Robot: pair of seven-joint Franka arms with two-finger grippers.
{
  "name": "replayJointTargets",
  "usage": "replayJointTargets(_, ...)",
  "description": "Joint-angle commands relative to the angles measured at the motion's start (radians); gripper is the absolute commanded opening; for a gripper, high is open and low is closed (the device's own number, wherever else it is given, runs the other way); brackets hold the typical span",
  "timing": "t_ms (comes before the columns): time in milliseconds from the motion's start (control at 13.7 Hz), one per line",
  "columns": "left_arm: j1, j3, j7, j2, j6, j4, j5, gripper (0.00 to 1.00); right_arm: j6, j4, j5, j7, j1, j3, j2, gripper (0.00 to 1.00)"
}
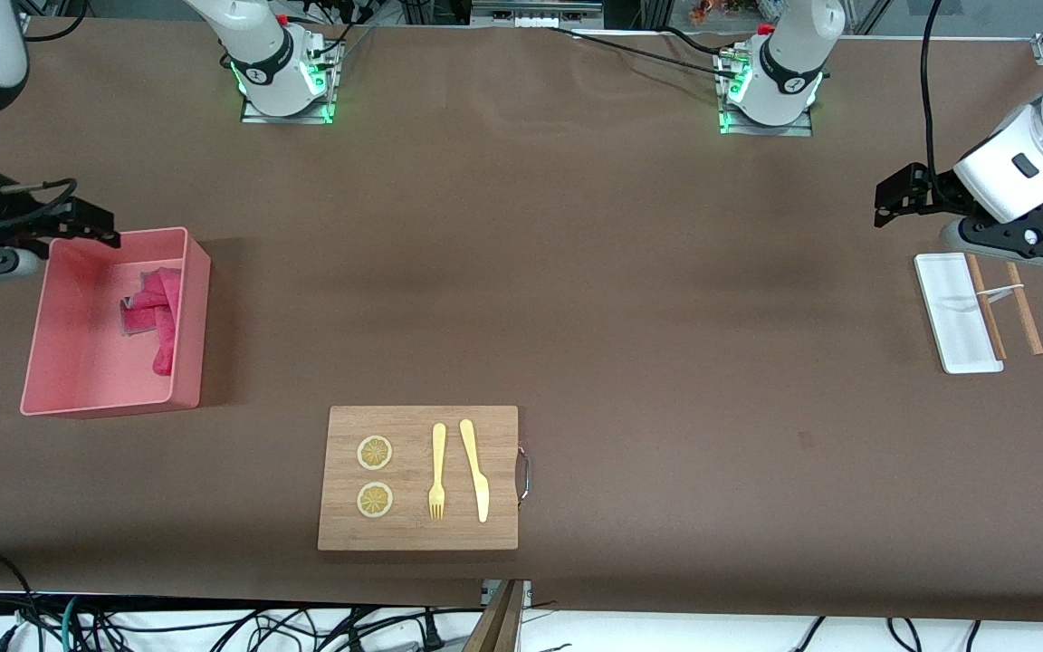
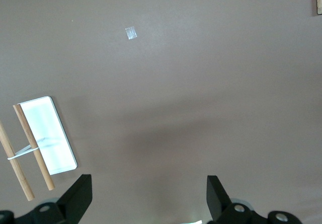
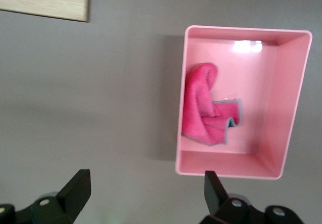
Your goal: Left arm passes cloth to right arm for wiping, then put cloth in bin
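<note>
Your right hand hangs over the bin's rim at the right arm's end of the worktop, fingers spread wide w/ nothing between them. Its wrist cam looks down past both open fingers onto the bin and bare worktop beside it.

Bin is the pale pink tub, sitting flat. Cloth lies inside it, crumpled, magenta w/ a bit of grey backing showing, bunched against the wall that faces the middle of the worktop. In the right wrist view the cloth touches that wall and the bin floor; rest of the floor is bare pink.

Next along you've got the wooden cutting board, nearer the front cam than the bin. On it: two lemon slices, a yellow fork and a yellow knife side by side, apart from each other. Metal handle on the board's edge toward the left arm's end.

Over by the left arm's end sits a narrow white tray w/ two wooden sticks just beside it, one touching its edge.

Your left hand waits in the air close to the tray, over bare worktop; fingers wide apart, holding nothing. Left wrist view shows the tray and sticks well off to one side.
</note>
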Motion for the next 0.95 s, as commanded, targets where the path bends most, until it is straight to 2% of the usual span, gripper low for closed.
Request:
replayJointTargets(0,0.005,-0.006,0.007,-0.004,-0.017,0.009,0.023,1.0,-0.071,-0.002,0.008,0.1,0.01,0.034,-0.063,1.0)
replayJointTargets(219,0.005,-0.006,0.007,-0.006,-0.019,0.009,0.023,1.0,-0.071,0.011,0.007,0.131,0.045,0.035,-0.074,1.0)
replayJointTargets(874,0.005,-0.006,0.008,-0.006,-0.02,0.008,0.023,1.0,-0.066,0.011,0.042,0.128,0.046,0.046,-0.074,1.0)
